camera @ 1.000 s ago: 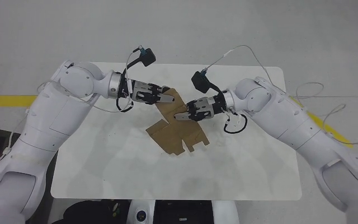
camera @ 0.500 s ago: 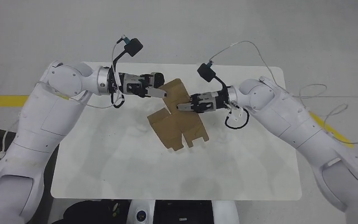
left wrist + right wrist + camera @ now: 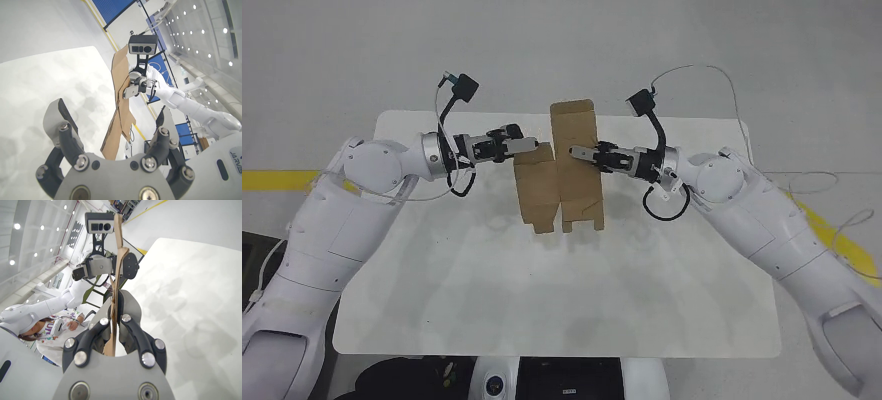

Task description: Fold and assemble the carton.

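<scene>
Carton (image 3: 572, 195): flat brown tabbed cardboard, above white counter (image 3: 442, 300).
My right jaws: gripping its edge.
My left jaws: spread astride it.

the carton (image 3: 119, 72) shows its broad side — its near end hidden behind the left gripper (image 3: 112, 106), its faces plain brown.
</scene>
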